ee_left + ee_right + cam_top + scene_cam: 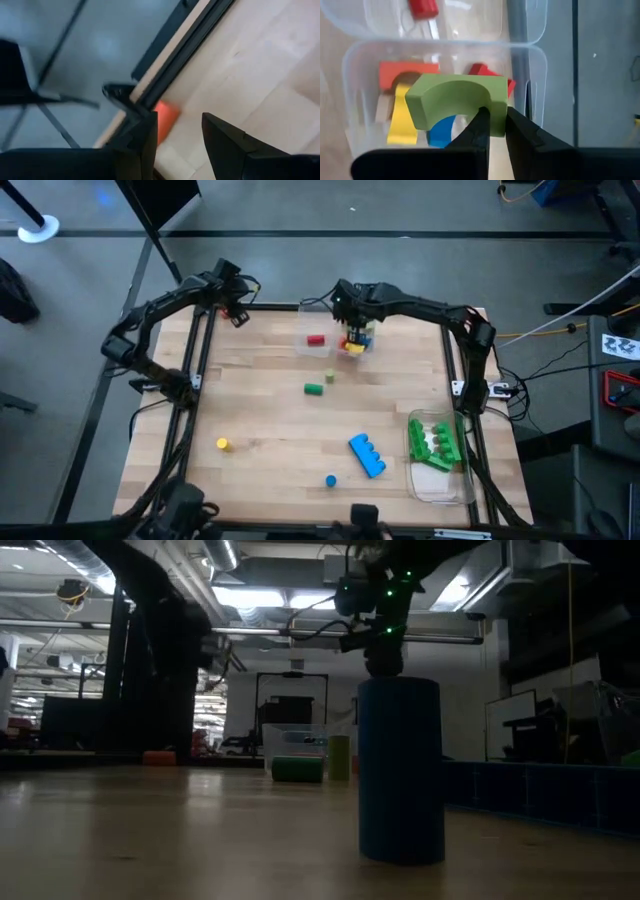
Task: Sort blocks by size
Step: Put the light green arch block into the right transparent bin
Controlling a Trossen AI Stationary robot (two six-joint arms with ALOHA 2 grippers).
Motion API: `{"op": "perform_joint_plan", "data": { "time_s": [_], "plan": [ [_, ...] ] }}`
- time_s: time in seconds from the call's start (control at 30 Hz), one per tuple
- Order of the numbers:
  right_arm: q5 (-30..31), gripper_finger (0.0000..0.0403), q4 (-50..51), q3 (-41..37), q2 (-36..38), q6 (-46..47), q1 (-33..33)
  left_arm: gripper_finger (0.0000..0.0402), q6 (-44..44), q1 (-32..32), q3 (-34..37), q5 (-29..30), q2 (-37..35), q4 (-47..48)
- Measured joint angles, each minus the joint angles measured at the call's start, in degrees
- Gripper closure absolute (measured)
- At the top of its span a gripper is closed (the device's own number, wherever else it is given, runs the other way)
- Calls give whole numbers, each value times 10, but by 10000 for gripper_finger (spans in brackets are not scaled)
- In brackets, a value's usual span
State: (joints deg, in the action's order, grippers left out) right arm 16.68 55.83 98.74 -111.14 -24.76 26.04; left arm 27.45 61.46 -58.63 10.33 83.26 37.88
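Right wrist view: my right gripper is clamped on one leg of a green arch block, fingers pinching the thin wall so the arch hangs curve-side out. It is held directly over a clear container that already carries red, orange, yellow and blue pieces; I judge it is poised there to be dropped in with them as one size class. A second clear container just beyond holds a red cylinder.

High view, items on the table:
- Right gripper at the far edge, above the two clear containers.
- Red cylinder alone in its container.
- Two small green blocks near the middle, unsorted.
- Yellow cylinder, near the left side, loose.
- Blue studded brick and a small blue cylinder near the front, loose.
- Green studded bricks grouped in a clear tray at the right, apparently the long-piece bin.

Left wrist view: my left gripper has its fingers apart, holding nothing, by the table's far left corner near an orange-red piece; it is moving there, out of the right arm's way.

Judgement: sorting is partly done; several loose blocks remain.
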Motion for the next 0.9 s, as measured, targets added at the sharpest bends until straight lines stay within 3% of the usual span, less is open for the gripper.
{"op": "perform_joint_plan", "data": {
  "time_s": [0.37,0.5,0.9],
  "plan": [
    [-23,349,-29,0,-28,-2,13,263,-36,40,0,19,113,-3],
    [-20,342,-36,0,-38,-6,14,263,-47,34,-3,50,127,-29],
    [-18,330,-39,0,-51,-6,14,263,-32,37,-3,58,154,-45]
  ]
}}
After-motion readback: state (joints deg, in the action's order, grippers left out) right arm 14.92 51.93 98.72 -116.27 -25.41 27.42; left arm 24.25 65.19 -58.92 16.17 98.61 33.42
